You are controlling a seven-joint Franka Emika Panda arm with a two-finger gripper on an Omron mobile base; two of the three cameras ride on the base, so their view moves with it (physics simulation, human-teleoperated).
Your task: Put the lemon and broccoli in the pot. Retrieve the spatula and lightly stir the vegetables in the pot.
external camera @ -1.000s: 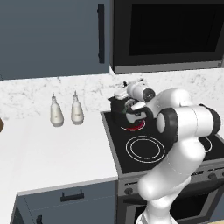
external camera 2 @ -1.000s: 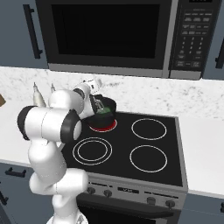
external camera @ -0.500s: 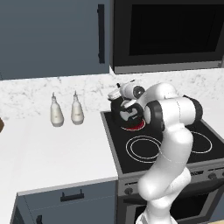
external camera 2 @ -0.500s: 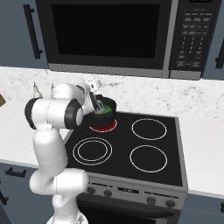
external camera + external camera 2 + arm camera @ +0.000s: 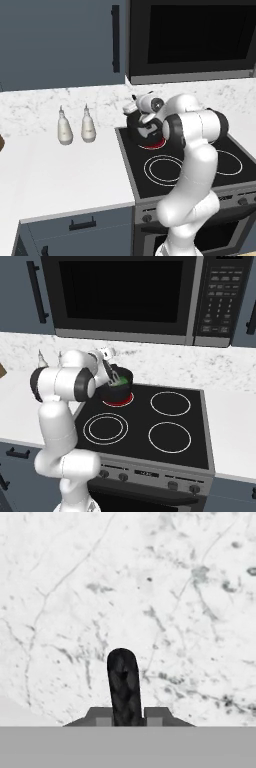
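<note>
The black pot (image 5: 122,389) stands on the glowing red rear-left burner (image 5: 119,401) of the stove. Green broccoli (image 5: 116,383) shows inside it; the lemon is hidden. The spatula's thin black handle (image 5: 110,372) slants up out of the pot into my gripper (image 5: 105,354), which is shut on it just above the pot's left rim. In the left base view the pot (image 5: 137,128) sits partly behind my hand, with the gripper (image 5: 136,106) above it. In the hand view the handle's rounded black end (image 5: 123,688) sticks up between the fingertips of my gripper (image 5: 125,717), against the marble backsplash.
Two white bottles (image 5: 65,129) (image 5: 88,127) stand on the counter left of the stove (image 5: 170,428). A microwave (image 5: 125,296) hangs above the stove. The other burners carry nothing. My own elbow and forearm (image 5: 197,127) hang over the stove's middle.
My elbow has swung in and my forearm has turned while the hand stays over the pot. The spatula remains in the grip with its head in the pot, its handle tilted a little differently.
</note>
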